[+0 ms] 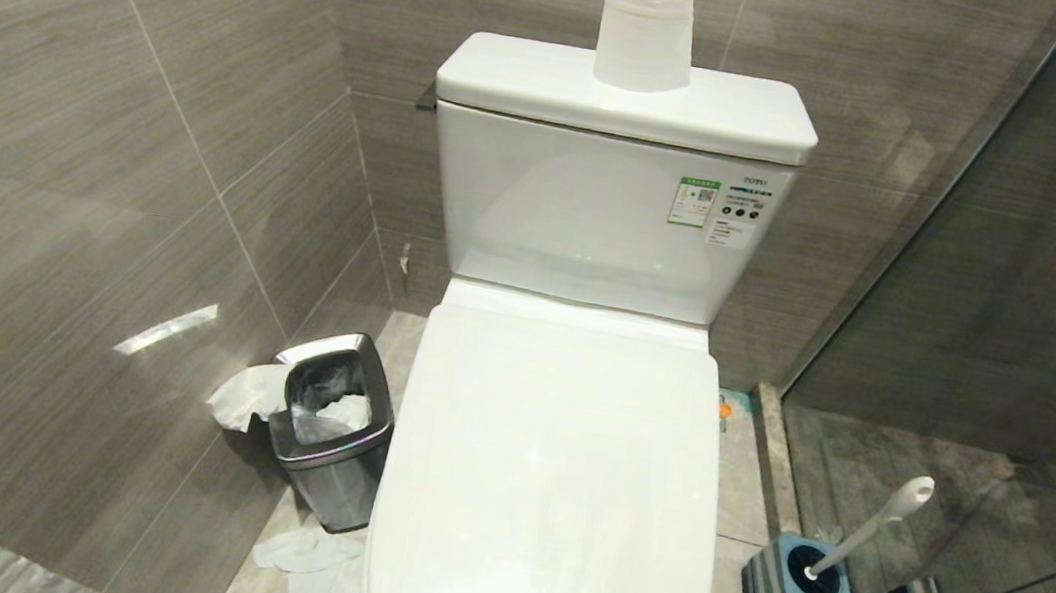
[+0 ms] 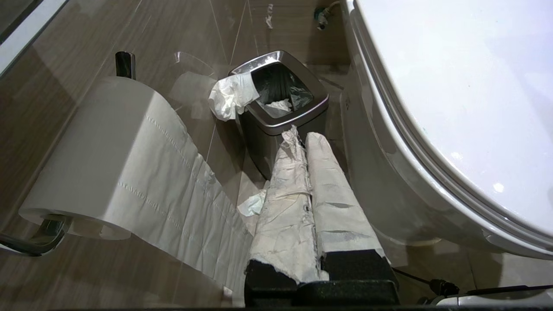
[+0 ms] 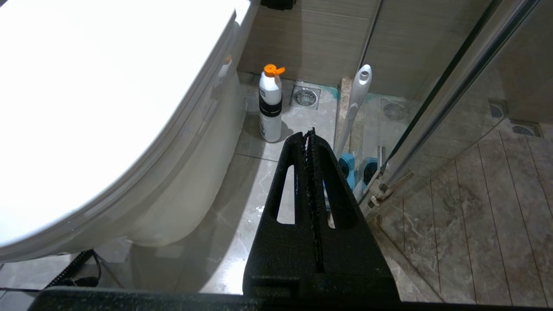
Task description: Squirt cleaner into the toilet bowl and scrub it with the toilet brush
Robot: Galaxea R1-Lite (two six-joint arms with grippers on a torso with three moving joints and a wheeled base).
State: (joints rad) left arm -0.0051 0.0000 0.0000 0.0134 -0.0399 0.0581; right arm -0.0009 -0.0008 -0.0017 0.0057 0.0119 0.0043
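Observation:
The toilet bowl [image 1: 558, 461] fills the middle of the head view with its white lid down, so the basin is hidden. The cleaner, a white bottle with an orange cap [image 3: 270, 106], stands on the floor beside the toilet's base [image 3: 190, 172]. The toilet brush [image 1: 873, 525] leans in its blue-and-grey holder [image 1: 800, 582] at the right; its white handle [image 3: 356, 99] also rises beyond my right gripper [image 3: 310, 133], which is shut and empty. My left gripper [image 2: 302, 136], its fingers wrapped in pale tape, is shut and empty, low beside the toilet [image 2: 389, 181].
A steel-rimmed waste bin [image 1: 333, 424] with tissue stands left of the toilet, just beyond the left gripper [image 2: 281, 108]. Loose tissue [image 1: 310, 557] lies on the floor. A paper roll [image 1: 646, 29] sits on the cistern, another hangs on the wall [image 2: 108, 151]. A glass shower partition [image 1: 992, 293] closes the right.

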